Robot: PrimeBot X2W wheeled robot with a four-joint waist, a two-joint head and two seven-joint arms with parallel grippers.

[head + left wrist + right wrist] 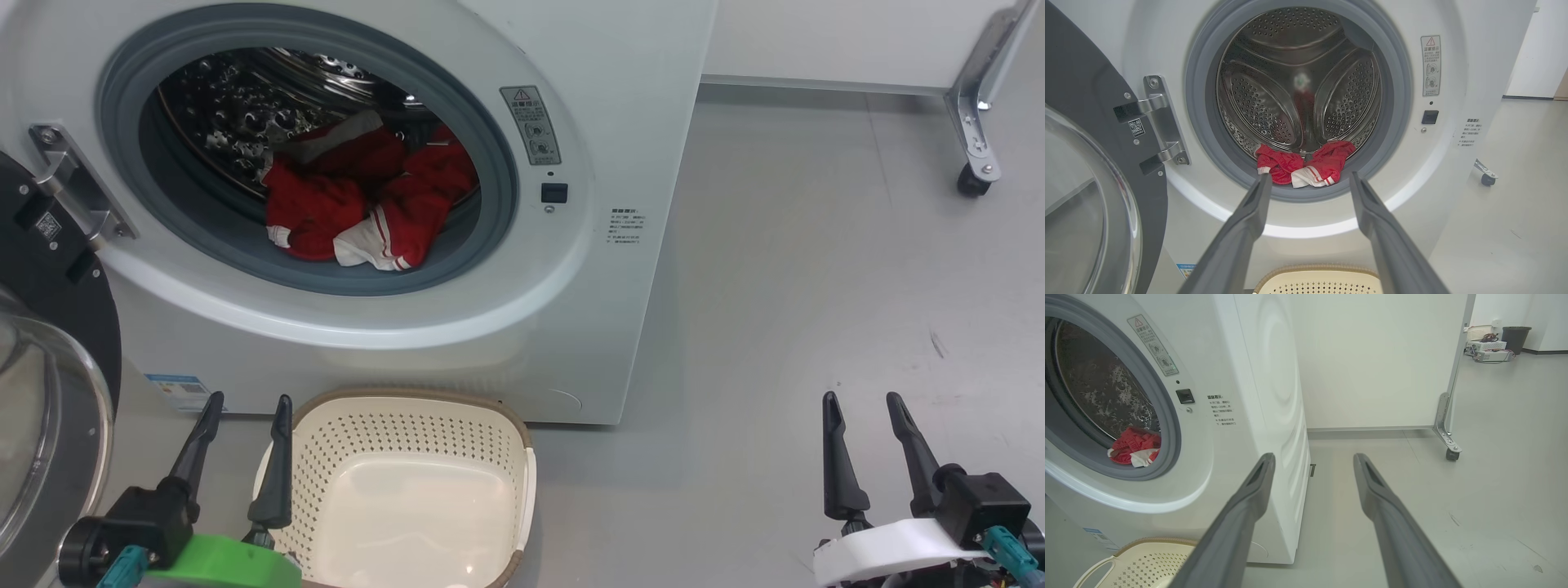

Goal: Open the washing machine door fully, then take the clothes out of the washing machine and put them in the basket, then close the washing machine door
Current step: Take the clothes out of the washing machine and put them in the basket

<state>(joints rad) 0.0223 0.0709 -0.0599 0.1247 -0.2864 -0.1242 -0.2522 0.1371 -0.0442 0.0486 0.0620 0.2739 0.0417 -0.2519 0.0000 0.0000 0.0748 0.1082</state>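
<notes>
The white washing machine (620,122) has its round opening uncovered. Its door (49,343), black-rimmed with a glass bowl, is swung out to the left on its hinge. Red and white clothes (367,204) lie at the front bottom of the steel drum, seen also in the left wrist view as clothes (1302,165) and in the right wrist view as clothes (1135,447). An empty cream basket (408,490) sits on the floor before the machine. My left gripper (249,408) is open at the basket's left rim, holding nothing. My right gripper (864,404) is open over bare floor to the right.
A white partition on a metal leg with a caster (973,181) stands behind and right of the machine. Grey floor (816,286) stretches to the right. In the right wrist view, a dark bin (1515,338) and boxes stand far off.
</notes>
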